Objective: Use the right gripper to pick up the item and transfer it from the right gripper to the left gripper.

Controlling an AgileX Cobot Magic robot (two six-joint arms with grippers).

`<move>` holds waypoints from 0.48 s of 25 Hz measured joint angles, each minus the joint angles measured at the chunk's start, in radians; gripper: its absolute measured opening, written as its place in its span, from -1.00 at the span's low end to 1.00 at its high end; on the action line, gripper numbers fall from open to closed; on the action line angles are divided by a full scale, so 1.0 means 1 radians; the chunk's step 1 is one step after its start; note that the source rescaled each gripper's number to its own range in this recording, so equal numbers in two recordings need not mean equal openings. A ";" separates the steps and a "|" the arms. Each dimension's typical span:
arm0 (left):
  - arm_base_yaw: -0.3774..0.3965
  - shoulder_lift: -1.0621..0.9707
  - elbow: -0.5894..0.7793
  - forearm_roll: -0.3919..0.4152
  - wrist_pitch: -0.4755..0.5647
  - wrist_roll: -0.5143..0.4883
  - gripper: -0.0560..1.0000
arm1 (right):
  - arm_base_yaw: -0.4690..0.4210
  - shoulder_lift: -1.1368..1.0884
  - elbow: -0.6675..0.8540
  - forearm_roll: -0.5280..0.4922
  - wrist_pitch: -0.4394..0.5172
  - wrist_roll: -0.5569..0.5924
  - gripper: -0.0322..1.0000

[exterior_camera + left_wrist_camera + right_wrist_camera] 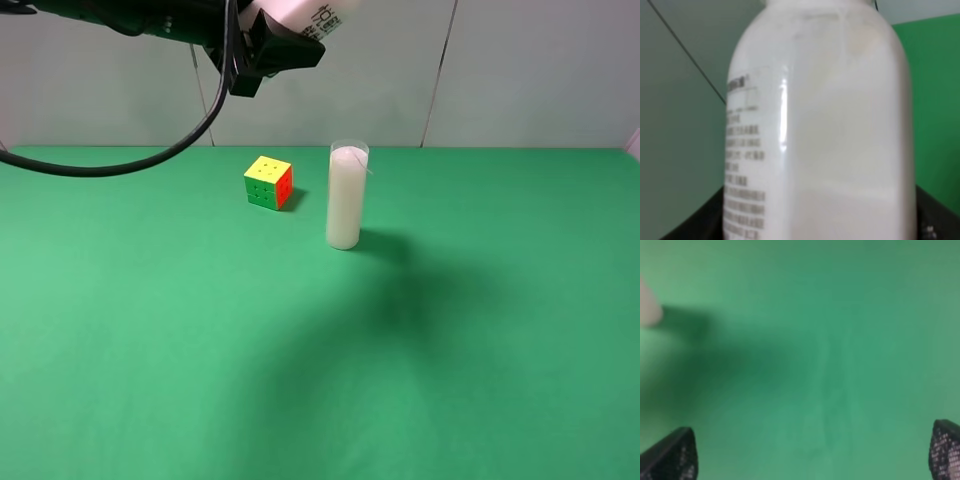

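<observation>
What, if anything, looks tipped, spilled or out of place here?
Nothing stands out: the candle stands upright, the puzzle cube sits flat beside it, and the left claw holds the bottle aloft, with no spill on the table.

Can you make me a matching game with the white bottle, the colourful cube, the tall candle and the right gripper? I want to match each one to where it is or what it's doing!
Things
1. white bottle
2. puzzle cube
3. candle
4. right gripper

Places and states
A. open, holding nothing
B. standing upright in clear glass on the green table
C. held high in the left gripper
D. sitting on the table, yellow face up

Right pairs: 1-C, 2-D, 3-B, 4-A
</observation>
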 joint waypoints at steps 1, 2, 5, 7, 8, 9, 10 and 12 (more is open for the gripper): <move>0.000 0.000 0.000 0.000 0.000 0.000 -0.89 | 0.000 0.000 0.012 0.004 0.000 -0.010 1.00; 0.000 0.000 0.000 0.000 0.000 0.000 -0.89 | 0.000 0.000 0.015 0.004 -0.004 -0.016 1.00; 0.000 0.000 0.000 0.000 0.000 0.000 -0.89 | 0.000 -0.003 0.015 0.001 -0.009 -0.026 1.00; 0.000 0.000 0.000 0.000 0.000 0.000 -0.89 | 0.000 -0.003 0.019 0.004 -0.009 -0.026 1.00; 0.000 0.000 0.000 0.000 0.000 0.000 -0.89 | 0.000 -0.003 0.019 0.009 -0.010 -0.025 1.00; 0.000 0.000 0.000 0.000 0.000 0.000 -0.89 | 0.000 -0.003 0.019 0.015 -0.010 -0.024 1.00; 0.000 0.000 0.000 0.000 0.000 0.000 -0.89 | 0.000 -0.003 0.019 0.021 -0.010 -0.023 1.00; 0.000 0.000 0.000 0.000 0.000 0.000 -0.89 | 0.000 -0.003 0.019 0.027 -0.010 -0.023 1.00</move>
